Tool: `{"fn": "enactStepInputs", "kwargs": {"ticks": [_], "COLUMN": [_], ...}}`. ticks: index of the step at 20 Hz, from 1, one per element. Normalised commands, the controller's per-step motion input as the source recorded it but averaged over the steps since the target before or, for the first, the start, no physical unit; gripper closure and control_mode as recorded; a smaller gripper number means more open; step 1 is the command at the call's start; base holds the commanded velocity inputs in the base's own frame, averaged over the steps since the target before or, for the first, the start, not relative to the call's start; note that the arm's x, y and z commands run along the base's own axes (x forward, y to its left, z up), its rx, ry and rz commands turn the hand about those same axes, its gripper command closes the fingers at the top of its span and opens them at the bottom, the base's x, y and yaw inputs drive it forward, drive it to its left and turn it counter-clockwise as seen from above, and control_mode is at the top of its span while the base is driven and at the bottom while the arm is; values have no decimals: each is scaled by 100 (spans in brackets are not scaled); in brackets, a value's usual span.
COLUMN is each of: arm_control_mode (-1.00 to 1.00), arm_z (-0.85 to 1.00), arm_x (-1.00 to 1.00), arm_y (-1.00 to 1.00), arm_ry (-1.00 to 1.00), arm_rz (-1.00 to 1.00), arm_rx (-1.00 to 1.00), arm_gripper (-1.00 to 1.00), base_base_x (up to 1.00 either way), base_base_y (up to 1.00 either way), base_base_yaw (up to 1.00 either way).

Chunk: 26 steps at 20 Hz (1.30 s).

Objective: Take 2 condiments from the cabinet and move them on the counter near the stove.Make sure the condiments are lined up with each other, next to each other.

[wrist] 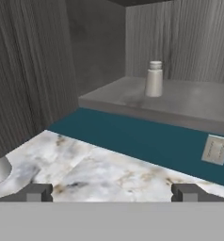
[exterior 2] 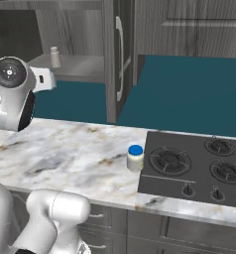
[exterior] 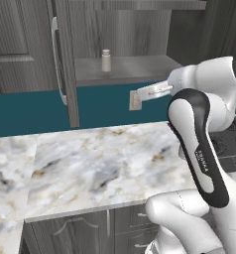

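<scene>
One shaker bottle remains shelved; we approach level, fingers wide apart, probably needing more reach.

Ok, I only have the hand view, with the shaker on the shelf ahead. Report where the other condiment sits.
Observer: The jar stands on the counter, as the right base view shows.
Operator: Give me its relation to the cooktop.
Observer: It is close beside the left edge of the stove, about midway along that edge.
Operator: Confirm it's upright.
Observer: Upright, with its blue lid on top.
</scene>
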Motion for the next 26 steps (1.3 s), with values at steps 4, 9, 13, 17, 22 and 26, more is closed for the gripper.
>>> {"fn": "enactStepInputs", "kwargs": {"ticks": [4, 9, 13, 17, 22, 26], "arm_control_mode": [-100, -100, -100, -100, -100, -100], "arm_z": [12, 5, 1, 1, 1, 0], "arm_x": [29, 27, 28, 34, 36, 41], "arm_y": [22, 14, 3, 1, 3, 11], "arm_ry": [3, 0, 0, 0, 0, 0], "arm_rz": [-4, -7, -8, -9, -9, -8], "arm_rx": [0, 0, 0, 0, 0, 0], "arm_gripper": [-100, -100, -100, -100, -100, -100], "base_base_x": [0, 0, 0, 0, 0, 0], "base_base_y": [0, 0, 0, 0, 0, 0], "base_base_yaw": [0, 0, 0, 0, 0, 0]}}
